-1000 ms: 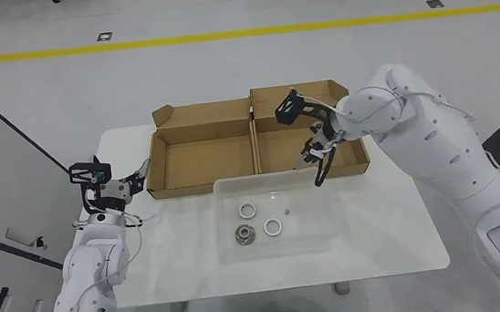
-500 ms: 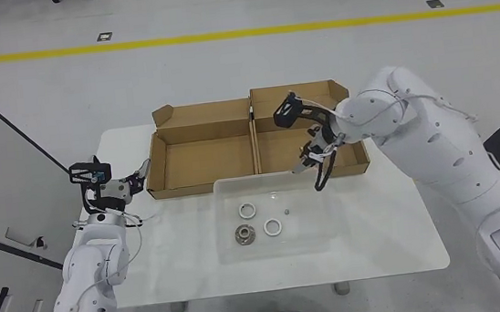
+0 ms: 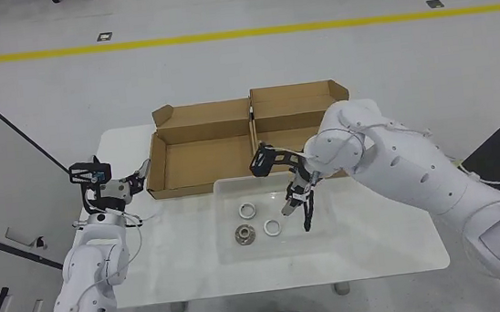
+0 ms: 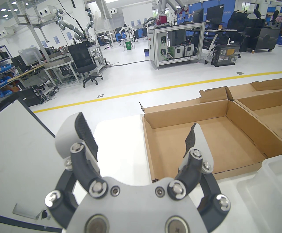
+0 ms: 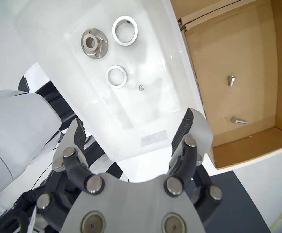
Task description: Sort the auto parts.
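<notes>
A clear plastic tray [image 3: 226, 185] on the white table holds two metal rings [image 3: 246, 209] [image 3: 273, 227], a flanged hub [image 3: 244, 236] and a tiny screw [image 5: 141, 88]. In the right wrist view the rings [image 5: 125, 30] [image 5: 116, 76] and hub [image 5: 94, 43] lie at the tray's [image 5: 154, 55] far end. My right gripper [image 3: 298, 213] [image 5: 134, 123] hangs open over the tray with nothing in it. My left gripper [image 3: 138, 179] [image 4: 137, 123] is open, beside the left cardboard box [image 3: 200, 157] [image 4: 187, 114].
The right cardboard box [image 3: 303, 95] [image 5: 253, 66] behind the tray holds two small bolts [image 5: 230, 81] [image 5: 238, 120]. Both boxes stand side by side at the table's back. Bare table [image 3: 378, 234] lies right of the tray.
My right arm has swung from over the right box down and left, so its open gripper now hangs over the tray. The left arm has not moved.
</notes>
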Action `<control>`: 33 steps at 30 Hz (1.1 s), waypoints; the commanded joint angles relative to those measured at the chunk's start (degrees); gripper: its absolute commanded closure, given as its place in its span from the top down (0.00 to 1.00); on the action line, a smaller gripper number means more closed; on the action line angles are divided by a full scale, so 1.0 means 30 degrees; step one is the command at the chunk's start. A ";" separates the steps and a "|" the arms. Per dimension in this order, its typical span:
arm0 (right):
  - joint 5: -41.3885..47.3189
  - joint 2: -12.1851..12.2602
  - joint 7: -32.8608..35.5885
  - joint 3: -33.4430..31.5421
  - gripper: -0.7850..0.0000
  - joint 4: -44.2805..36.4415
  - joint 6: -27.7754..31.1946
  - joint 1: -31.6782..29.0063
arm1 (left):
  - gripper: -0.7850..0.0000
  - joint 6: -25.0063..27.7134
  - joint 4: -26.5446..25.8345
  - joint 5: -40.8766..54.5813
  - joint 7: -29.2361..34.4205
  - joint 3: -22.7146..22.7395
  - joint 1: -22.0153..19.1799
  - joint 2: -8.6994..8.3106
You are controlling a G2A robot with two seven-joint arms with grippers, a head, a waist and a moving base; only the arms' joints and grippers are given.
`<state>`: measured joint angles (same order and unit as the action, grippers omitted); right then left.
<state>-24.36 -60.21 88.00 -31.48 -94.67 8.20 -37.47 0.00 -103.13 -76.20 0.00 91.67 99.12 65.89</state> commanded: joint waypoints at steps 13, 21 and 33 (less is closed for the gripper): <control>-0.0282 -0.1025 -0.0737 0.1864 1.00 0.2319 0.0557 0.0353 | 1.00 0.0000 0.0000 0.0000 0.0000 0.0000 0.0000 0.0000; -0.0653 -0.1624 -0.1275 0.2668 0.67 0.3515 0.0816 0.0469 | 1.00 0.0000 0.0000 0.0000 0.0000 0.0000 0.0000 0.0000; -0.1369 -0.2351 -0.1418 0.3636 0.50 0.4853 0.1623 0.0512 | 1.00 0.0000 0.0000 0.0000 0.0000 0.0000 0.0000 0.0000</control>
<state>-28.30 -67.15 83.61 -20.75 -80.37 12.90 -35.92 0.00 -103.13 -76.20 0.00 91.67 99.12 65.89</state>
